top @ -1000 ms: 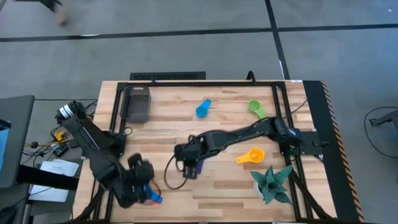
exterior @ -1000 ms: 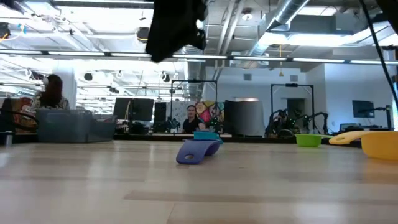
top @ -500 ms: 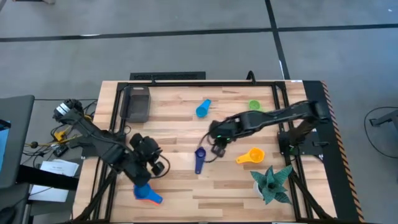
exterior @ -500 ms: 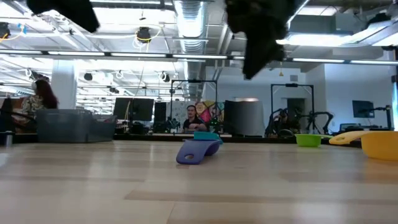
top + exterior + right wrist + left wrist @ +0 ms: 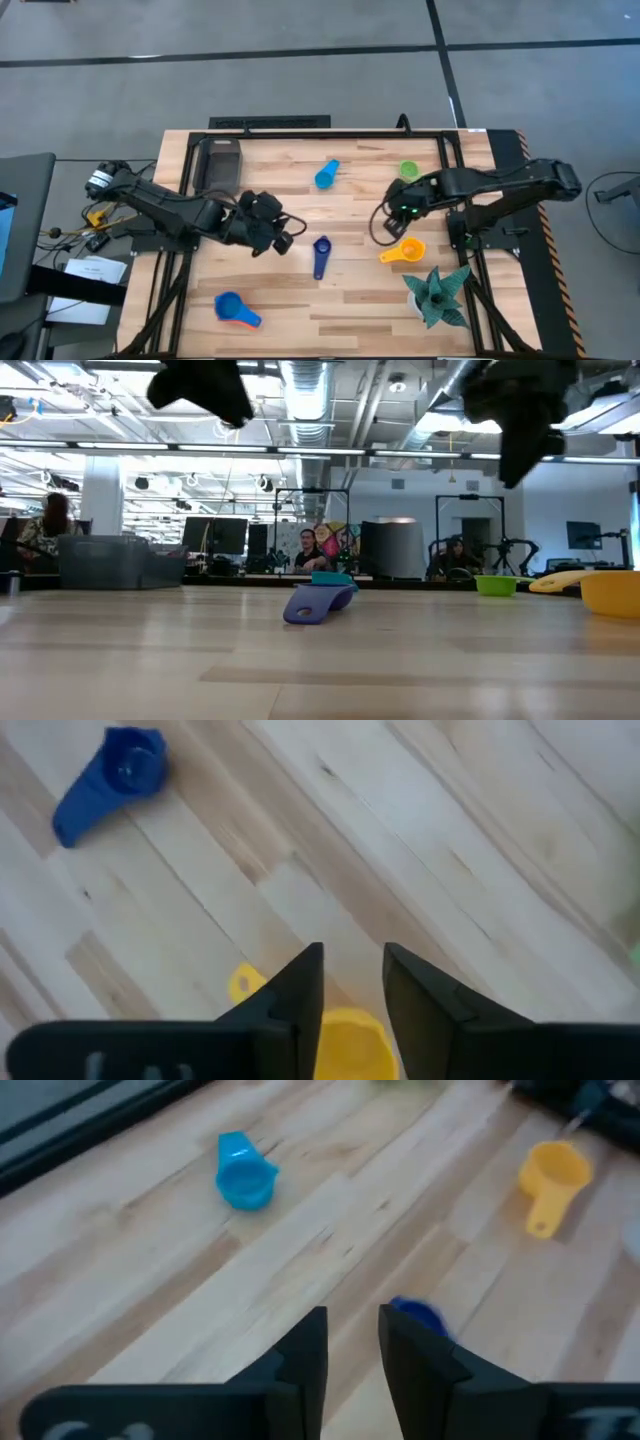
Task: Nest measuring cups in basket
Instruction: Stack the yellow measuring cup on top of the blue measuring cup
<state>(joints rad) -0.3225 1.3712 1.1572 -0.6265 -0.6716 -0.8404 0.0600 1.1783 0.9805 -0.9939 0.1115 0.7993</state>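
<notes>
The yellow cup [image 5: 403, 251], light, stiff and probably slippery, lies well apart from the basket [image 5: 219, 166], directly under the right gripper [image 5: 352, 982], whose slightly parted, empty fingers best pinch its rim.

The high camera is looking straight down from well above, taking in the whole wooden table [image 5: 340, 300], its black frame and both arms. The low camera is sitting at table-top height, facing level across the boards into the room; the dark blue cup [image 5: 318, 601] is lying near mid-frame, matching the dark blue cup [image 5: 321, 254] seen from above. The left wrist camera is looking forward past its own fingers [image 5: 305, 1350], well above the boards, sharing the yellow cup [image 5: 552, 1180] with the right wrist camera, which is looking steeply down, directly above the yellow cup [image 5: 350, 1042].
</notes>
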